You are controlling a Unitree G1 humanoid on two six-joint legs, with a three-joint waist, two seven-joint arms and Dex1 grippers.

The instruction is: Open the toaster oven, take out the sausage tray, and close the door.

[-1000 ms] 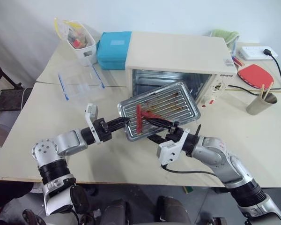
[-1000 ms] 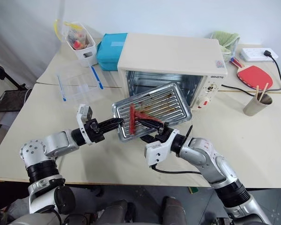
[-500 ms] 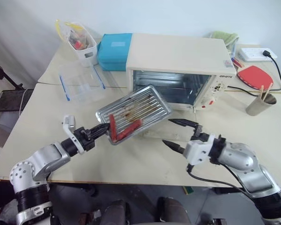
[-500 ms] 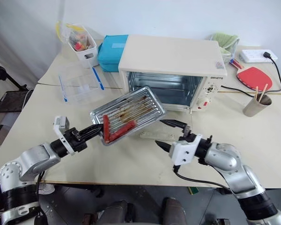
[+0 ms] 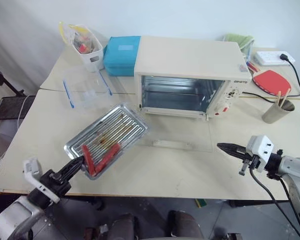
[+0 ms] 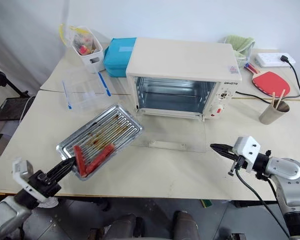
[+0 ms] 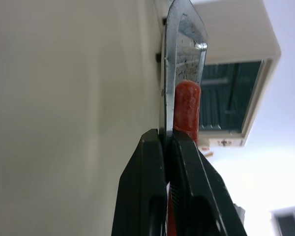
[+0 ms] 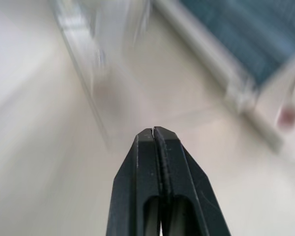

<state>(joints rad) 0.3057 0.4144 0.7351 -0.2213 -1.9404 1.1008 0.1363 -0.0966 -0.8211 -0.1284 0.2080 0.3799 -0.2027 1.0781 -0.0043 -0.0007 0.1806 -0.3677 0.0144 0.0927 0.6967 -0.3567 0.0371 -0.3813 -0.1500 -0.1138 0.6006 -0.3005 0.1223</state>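
Two grippers sit nearest the viewer. At seven o'clock, the left gripper (image 5: 77, 165) is clamped on the near rim of the sausage tray (image 5: 110, 136), which stretches away toward one o'clock with two red sausages (image 5: 101, 157) at its near end. At four o'clock, the right gripper (image 5: 224, 147) is pinched closed, empty. Beyond, the door (image 5: 177, 136) lies flat open before the toaster oven (image 5: 190, 62) at twelve o'clock.

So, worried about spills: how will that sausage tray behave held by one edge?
The sausage tray looks like stiff metal, so probably no flex. The left hand pinches one rim, so it may tilt, and the sausages could roll.
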